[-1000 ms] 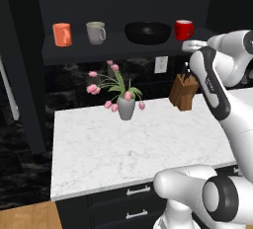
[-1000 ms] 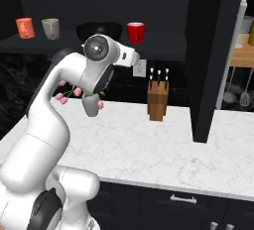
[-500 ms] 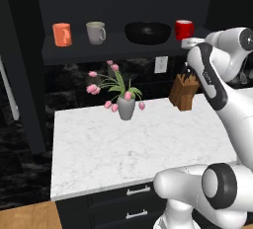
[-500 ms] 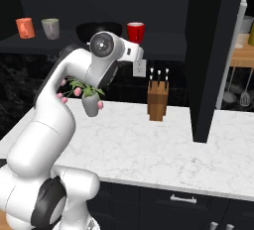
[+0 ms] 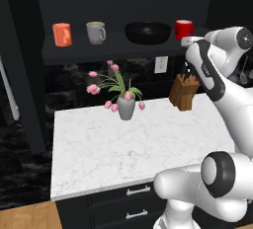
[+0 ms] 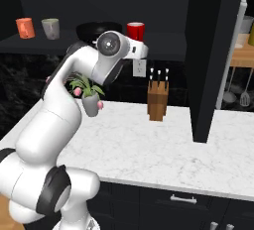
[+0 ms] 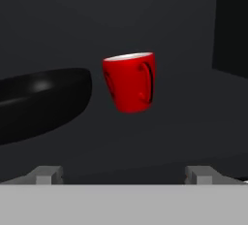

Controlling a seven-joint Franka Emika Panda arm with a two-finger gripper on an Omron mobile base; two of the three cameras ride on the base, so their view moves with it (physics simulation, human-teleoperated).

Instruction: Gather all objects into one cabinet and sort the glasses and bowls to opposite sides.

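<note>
With the gripper (image 7: 125, 175) spread to its full width and empty, you are lined up on the red mug (image 7: 130, 81), which stands dead ahead of the fingertips and a little above them, near but not yet between them. Its handle faces you, slightly to the tool's right of centre. Just to the tool's left of the mug sits the black bowl (image 7: 41, 100), its rim close to the mug's side but apart from it. Further along the cabinet shelf (image 5: 118, 45) on that same side stand the grey-white mug (image 5: 96, 32) and the orange mug (image 5: 62, 34).

To do this approach well, advance straight along the tool's axis and raise the tips until the mug body sits level between them. Keep the left finger clear of the bowl's rim; the gap there looks narrow. Close across the body rather than the handle, since a pinch on the handle would likely let the mug swing.
</note>
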